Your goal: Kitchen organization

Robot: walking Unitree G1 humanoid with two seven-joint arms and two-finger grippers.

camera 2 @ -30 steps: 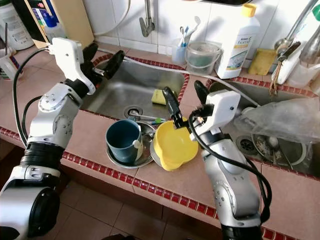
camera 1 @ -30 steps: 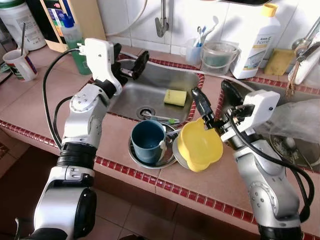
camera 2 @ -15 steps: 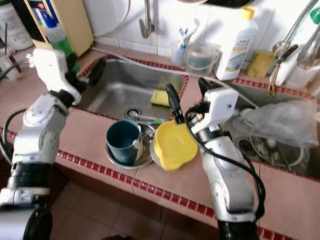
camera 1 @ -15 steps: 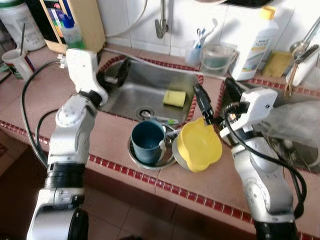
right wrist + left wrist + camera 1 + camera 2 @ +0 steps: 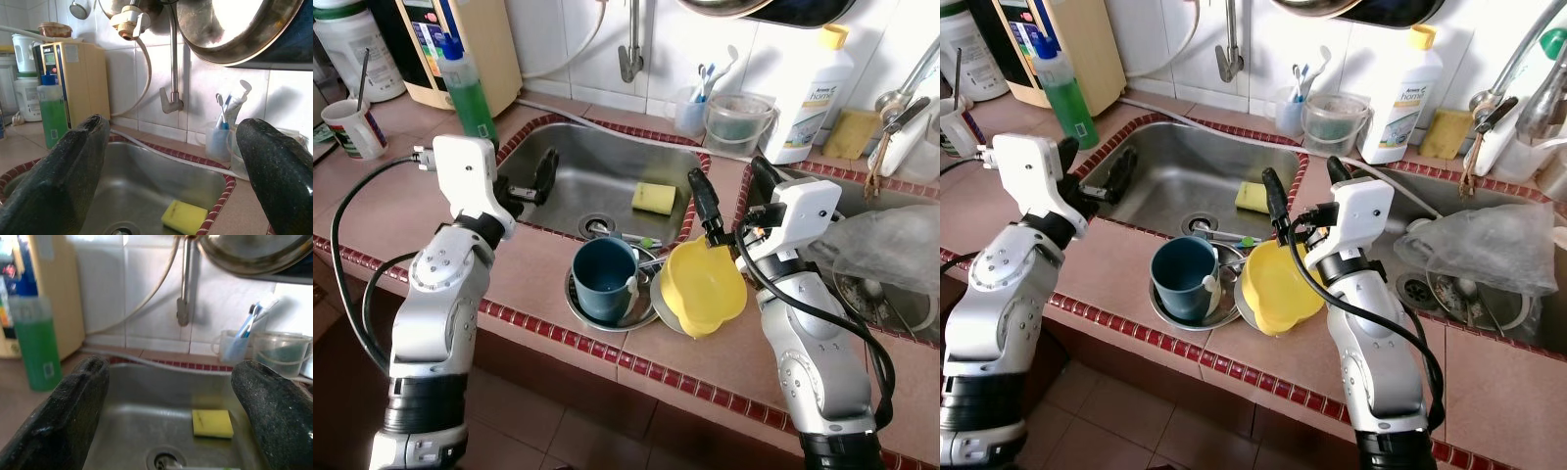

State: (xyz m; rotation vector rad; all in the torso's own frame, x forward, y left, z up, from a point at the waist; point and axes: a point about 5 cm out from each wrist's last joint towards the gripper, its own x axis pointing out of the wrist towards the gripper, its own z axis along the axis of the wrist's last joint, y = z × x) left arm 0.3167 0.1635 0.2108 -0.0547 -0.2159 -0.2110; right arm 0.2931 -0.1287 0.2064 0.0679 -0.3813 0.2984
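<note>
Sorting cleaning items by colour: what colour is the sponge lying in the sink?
Yellow. The sponge shows best in the left wrist view.

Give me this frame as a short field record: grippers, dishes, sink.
left gripper: open, at the left rim of the sink, holding nothing
right gripper: open, above the yellow bowl, between the two sink basins
yellow bowl: on the counter edge, tilted, beside the plate
blue cup: upright on the metal plate
sponge: yellow, lying in the sink
green bottle: upright on the counter, left of the sink
plastic bag: over the right basin
</note>
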